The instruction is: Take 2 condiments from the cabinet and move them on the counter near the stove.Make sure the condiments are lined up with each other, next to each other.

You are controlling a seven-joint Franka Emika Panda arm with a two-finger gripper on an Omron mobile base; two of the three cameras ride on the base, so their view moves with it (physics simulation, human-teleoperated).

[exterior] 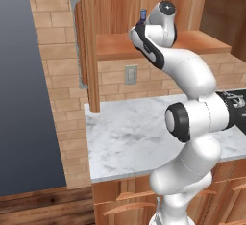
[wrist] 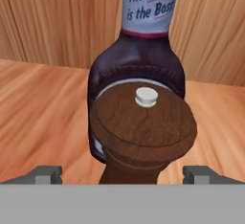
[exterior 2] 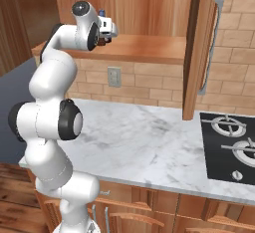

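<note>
Hand view is showing the gripper [wrist: 122, 175] spreading its jaws wide and holding nothing, with the two finger tips [wrist: 47, 174] standing well apart on either side of the brown bottle [wrist: 143, 132]. That shorter, all-brown condiment is standing upright on the cabinet shelf [wrist: 43, 103], its broad rounded wooden-looking top with a small pale knob facing the camera. Directly behind it, touching or nearly so, the sauce bottle [wrist: 139, 50] is rising taller, dark and rounded with a pale printed neck label. From the left base view the arm is reaching up into the cabinet [exterior: 158, 7], and the blue cap [exterior: 143, 13] of the taller bottle is peeking beside the wrist; the counter [exterior: 125, 137] is lying below, and in the right base view the stove [exterior 2: 231, 145] is sitting at its far right. The brown bottle is looking light, rigid and smooth, so it could be slipping or toppling if pinched on its wide cap. Taking hold lower, on the narrower body beneath the cap, seems the safer grip, while keeping clear of the sauce bottle behind.
</note>
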